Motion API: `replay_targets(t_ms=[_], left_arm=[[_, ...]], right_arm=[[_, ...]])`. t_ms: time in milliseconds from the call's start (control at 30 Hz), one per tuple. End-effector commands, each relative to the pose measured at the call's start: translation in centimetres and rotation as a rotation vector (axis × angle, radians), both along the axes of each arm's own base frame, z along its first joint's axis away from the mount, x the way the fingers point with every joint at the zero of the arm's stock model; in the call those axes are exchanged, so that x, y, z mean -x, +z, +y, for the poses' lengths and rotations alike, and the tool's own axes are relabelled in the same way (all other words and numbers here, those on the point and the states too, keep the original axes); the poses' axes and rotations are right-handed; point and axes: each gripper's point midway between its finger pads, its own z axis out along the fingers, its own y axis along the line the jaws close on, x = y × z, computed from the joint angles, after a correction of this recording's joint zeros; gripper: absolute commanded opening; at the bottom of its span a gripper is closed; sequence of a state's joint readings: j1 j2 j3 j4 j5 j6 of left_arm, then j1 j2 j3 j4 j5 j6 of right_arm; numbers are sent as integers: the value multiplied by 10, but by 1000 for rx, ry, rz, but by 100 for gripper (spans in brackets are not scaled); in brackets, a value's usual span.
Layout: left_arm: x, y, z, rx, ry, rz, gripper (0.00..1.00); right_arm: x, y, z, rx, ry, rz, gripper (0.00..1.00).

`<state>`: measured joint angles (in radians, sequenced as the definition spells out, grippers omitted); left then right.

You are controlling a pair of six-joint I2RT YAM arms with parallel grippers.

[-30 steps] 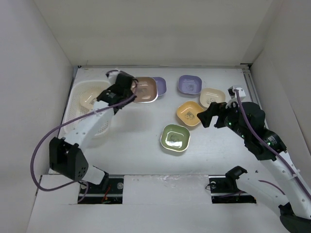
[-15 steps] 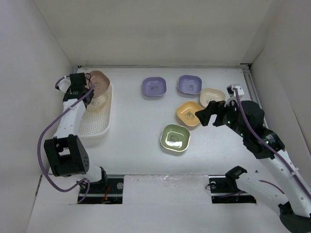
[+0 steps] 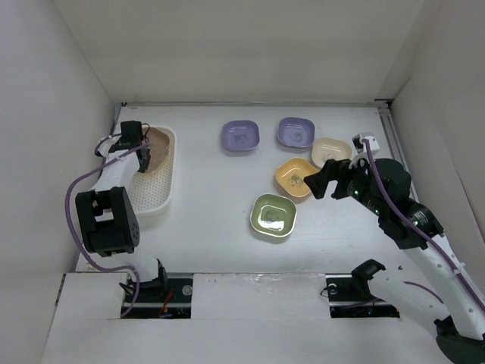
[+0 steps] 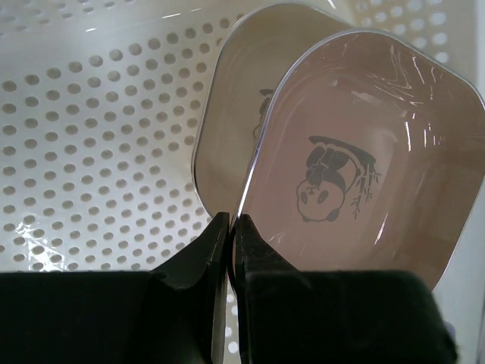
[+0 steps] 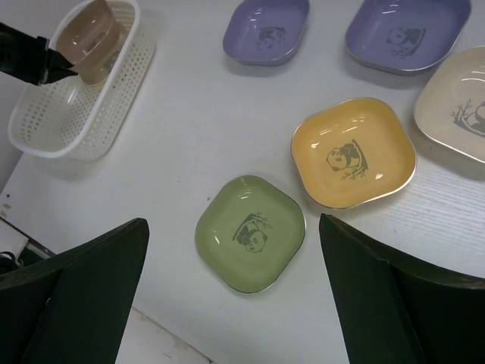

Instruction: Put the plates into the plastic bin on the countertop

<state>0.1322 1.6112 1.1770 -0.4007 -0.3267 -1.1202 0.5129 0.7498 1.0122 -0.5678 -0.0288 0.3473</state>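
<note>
Left gripper (image 4: 230, 221) pinching the brown plate (image 4: 356, 152) at 12 o'clock in the bin (image 4: 91, 121): lower it flat, then release gently.

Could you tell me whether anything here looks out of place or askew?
Only the brown plate: it stands tilted on edge inside the plastic bin, rim pinched by the left gripper, in front of a cream plate, not lying flat. Nothing looks spilled or damaged.
</note>
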Motion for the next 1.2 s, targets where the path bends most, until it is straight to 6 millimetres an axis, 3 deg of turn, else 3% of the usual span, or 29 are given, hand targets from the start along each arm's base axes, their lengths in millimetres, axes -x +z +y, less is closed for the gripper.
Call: replay_targets(t_ms=[0, 167, 233, 267, 367, 400, 467, 600, 733, 767, 800, 833, 867, 933, 967, 1033, 1067, 1133, 1167], left_arm=[[-9, 10, 9, -25, 42, -36, 0], [-5, 1, 15, -17, 48, -12, 0], [-2, 0, 16, -23, 53, 0, 6], [1, 5, 16, -25, 53, -11, 24], [7, 12, 15, -28, 54, -39, 53], [6, 26, 15, -39, 47, -79, 74], [6, 31, 15, -40, 47, -92, 99], [5, 62, 11, -70, -38, -130, 100], [-4, 114, -53, -157, -292, -261, 100], [-6, 115, -92, -160, -403, -271, 100], [-6, 120, -108, -184, -451, -275, 100], [-2, 111, -130, -181, -513, -247, 100], [5, 107, -172, -188, -639, -239, 100], [16, 97, -211, -199, -747, -215, 100], [33, 75, -246, -205, -860, -168, 100], [51, 59, -282, -185, -956, -151, 100], [73, 43, -310, -193, -1057, -124, 100], [92, 35, -328, -207, -1114, -103, 100], [103, 15, -332, -218, -1146, -54, 100]], right_arm=[[-1, 13, 4, -27, 14, -50, 100], [-1, 13, 4, -27, 14, -50, 100], [-1, 10, 6, -25, 23, -41, 100], [-1, 10, 6, -25, 23, -41, 100], [-3, 12, 7, -25, 23, -41, 100], [-3, 12, 7, -25, 23, -41, 100], [-3, 12, 7, -25, 23, -41, 100], [-3, 12, 7, -25, 23, -41, 100], [-8, 14, 2, -14, -18, -47, 100], [-10, 18, -1, -16, -34, -58, 100], [-11, 16, -4, -7, -51, -53, 100], [-14, 21, -9, -4, -86, -66, 100], [-16, 21, -11, -2, -106, -57, 100], [-20, 21, -21, -1, -174, -37, 100], [-21, 25, -23, -2, -191, -47, 100], [-26, 16, -30, 20, -247, -4, 100], [-28, 22, -34, 5, -272, -13, 100], [-30, 17, -36, 17, -281, 5, 100], [-31, 17, -39, 17, -290, 5, 100]])
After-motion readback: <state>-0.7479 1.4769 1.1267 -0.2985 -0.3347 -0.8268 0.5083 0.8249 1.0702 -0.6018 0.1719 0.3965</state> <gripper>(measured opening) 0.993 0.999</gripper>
